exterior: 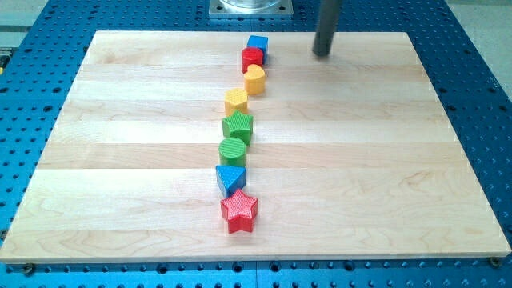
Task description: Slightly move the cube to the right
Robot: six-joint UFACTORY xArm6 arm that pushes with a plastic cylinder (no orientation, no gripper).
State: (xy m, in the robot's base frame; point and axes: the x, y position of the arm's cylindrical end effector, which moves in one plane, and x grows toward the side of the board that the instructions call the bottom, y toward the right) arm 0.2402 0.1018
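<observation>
Surroundings: blue perforated metal base [48, 24] frames the scene on every side, with a grey metal mount [251, 7] at the view's top centre.
Tabletop: pale wooden tabletop [384, 160], made of joined planks, fills most of the camera view.
Tool: a straight dark rod comes down from the view's top; my tip [322, 54] rests near the top edge of the wood. It is a plain rod with nothing that opens or closes, and it holds nothing.
Tip and blocks: my tip stands to the view's right of the blue cube, clearly apart from it, touching no block.
Blue cube: the blue cube [258, 45] sits at the top of the block line, close to the top edge of the wood, a little right of the blocks below it.
Red block: a red block [253, 58], shape unclear, touches the cube on its lower left side.
Yellow heart: the yellow heart [254, 78] lies just below the red block.
Yellow block: a yellow rounded block [236, 101] sits lower and slightly left.
Green pair: a green angular block [238, 126] and a green cylinder [233, 150] follow, close together.
Blue triangle: the blue triangle [231, 178] lies just under the cylinder.
Red star: the red star [238, 210] ends the line, nearest the view's bottom.
</observation>
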